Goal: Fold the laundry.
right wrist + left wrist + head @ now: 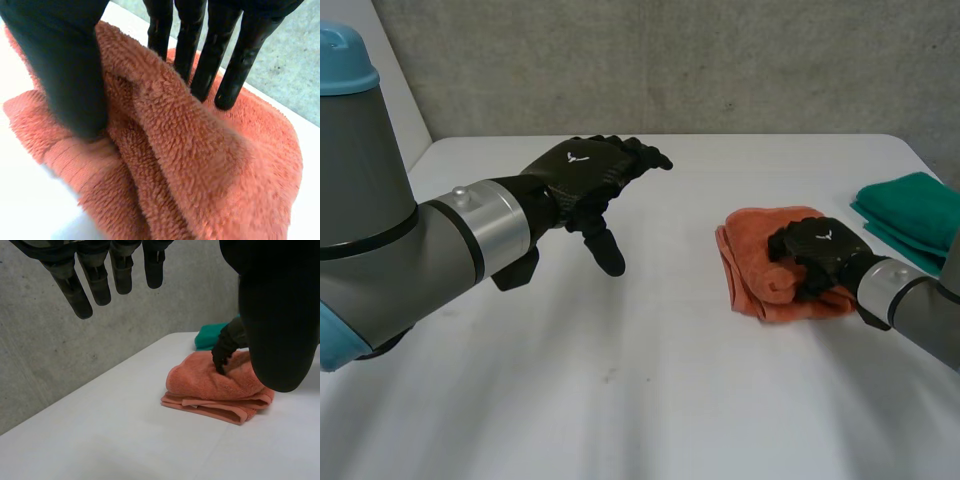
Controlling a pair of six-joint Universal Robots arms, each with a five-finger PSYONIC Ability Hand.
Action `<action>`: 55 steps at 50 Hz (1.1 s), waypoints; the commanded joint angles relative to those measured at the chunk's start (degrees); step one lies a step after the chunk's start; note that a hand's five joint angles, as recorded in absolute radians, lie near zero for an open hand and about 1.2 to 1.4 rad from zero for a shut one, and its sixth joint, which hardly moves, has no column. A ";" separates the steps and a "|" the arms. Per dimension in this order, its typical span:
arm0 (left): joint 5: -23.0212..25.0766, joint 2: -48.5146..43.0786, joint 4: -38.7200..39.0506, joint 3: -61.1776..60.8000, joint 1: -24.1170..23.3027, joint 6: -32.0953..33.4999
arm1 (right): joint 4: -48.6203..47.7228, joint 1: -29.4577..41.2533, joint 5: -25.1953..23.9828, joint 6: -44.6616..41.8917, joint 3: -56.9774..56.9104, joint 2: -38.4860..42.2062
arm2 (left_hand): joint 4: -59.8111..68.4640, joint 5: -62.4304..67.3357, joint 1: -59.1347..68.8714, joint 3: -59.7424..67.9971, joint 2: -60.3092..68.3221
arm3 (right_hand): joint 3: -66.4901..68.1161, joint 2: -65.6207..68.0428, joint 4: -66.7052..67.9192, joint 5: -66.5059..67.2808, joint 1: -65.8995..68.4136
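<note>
No words, numbers or labels can be read here. The one mark you can make out is a small white winged emblem (578,157), without lettering, on the back of the left robot hand (588,178); its twin sits on the right robot hand (820,252).

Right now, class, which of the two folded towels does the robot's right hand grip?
The orange towel: the right hand pinches its fold between thumb and fingers; the green towel lies apart, untouched.
</note>
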 commanded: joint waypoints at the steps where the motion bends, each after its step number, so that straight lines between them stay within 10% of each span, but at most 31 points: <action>1: 0.01 -0.04 0.02 0.00 -0.08 0.00 | -0.06 -0.68 0.67 -0.58 3.13 -5.38 | 0.71 -0.29 1.35 0.45 0.77 | -19.08 -18.82 -19.11 -18.70 -14.21; 38: 0.10 -0.04 0.10 -0.71 0.01 0.00 | -9.46 -2.79 3.83 -8.31 11.39 -3.72 | 0.71 -0.29 1.35 0.45 0.77 | -20.97 -20.71 -21.00 -20.59 -16.10; 55: 0.10 -0.04 0.19 -0.62 0.10 0.00 | -12.80 -2.53 6.38 -8.57 6.73 1.90 | 0.71 -0.29 1.34 0.45 0.77 | -1.62 -1.37 -1.66 -1.25 3.24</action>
